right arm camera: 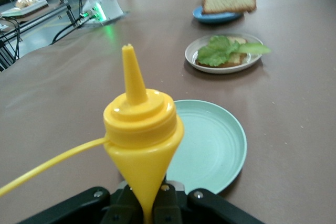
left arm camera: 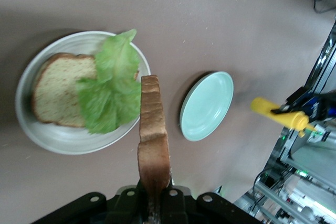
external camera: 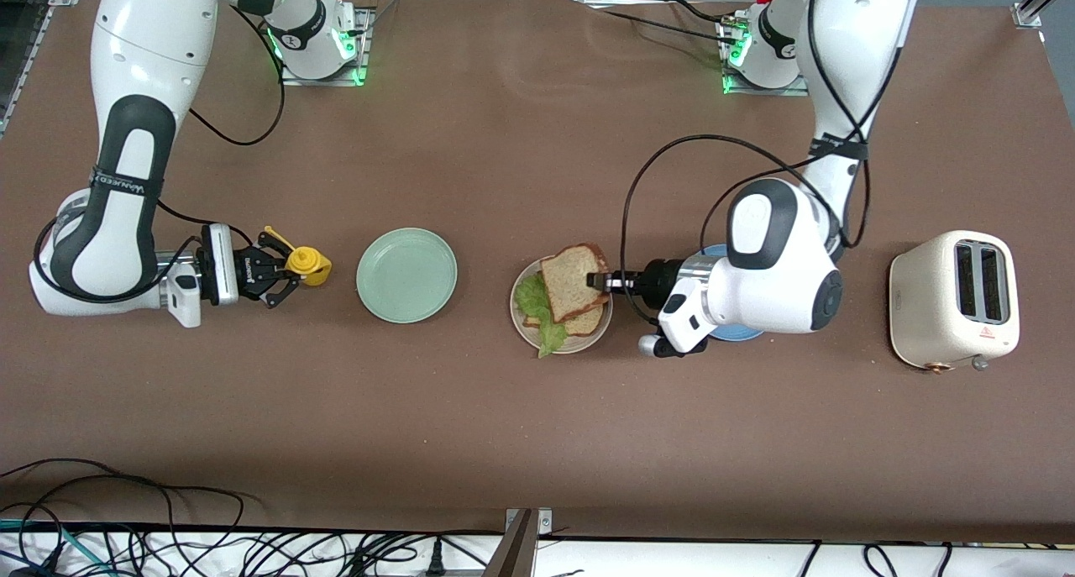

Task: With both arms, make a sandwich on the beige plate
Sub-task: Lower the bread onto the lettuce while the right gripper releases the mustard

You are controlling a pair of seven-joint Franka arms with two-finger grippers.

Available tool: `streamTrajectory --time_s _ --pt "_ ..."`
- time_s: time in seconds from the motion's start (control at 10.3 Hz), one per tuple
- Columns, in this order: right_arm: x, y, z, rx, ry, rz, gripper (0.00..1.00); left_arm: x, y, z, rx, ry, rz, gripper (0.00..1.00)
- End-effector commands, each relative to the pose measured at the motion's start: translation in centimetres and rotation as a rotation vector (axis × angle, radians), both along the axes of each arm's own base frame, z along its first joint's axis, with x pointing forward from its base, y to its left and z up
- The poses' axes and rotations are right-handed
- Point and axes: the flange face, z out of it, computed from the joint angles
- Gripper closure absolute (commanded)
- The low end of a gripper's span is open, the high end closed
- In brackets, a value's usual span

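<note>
Holding bread slice (external camera: 574, 281) by edge, left tool (external camera: 601, 281) over beige plate (external camera: 598, 332)

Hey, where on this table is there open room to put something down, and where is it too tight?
Brown tabletop lies bare nearer the camera than the plates, and also between the plates and the arm bases. The mint-green plate holds nothing. It is crowded at the beige plate, where the left gripper holds a bread slice over the lettuce, with the blue plate beside it.

Arms: two glossy white jointed robot arms (external camera: 126, 81) with black bands.
Cables: black, looping.
Bases: green-lit.
Grippers: black.
</note>
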Motion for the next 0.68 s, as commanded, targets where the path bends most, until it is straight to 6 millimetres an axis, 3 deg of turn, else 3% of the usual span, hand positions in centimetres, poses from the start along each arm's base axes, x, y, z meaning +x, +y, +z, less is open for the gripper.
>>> streamTrajectory --time_s 0.0,0.58 --pt "-1.7 -1.5 -3.9 0.197 -0.052 -0.015 1.0 0.4 -2.1 -1.0 -0.012 -0.006 0.043 1.0" --pt "-2.3 -1.9 -7.7 0.229 -0.09 -0.019 1.0 -0.5 -3.7 -4.2 -0.044 0.058 0.058 1.0"
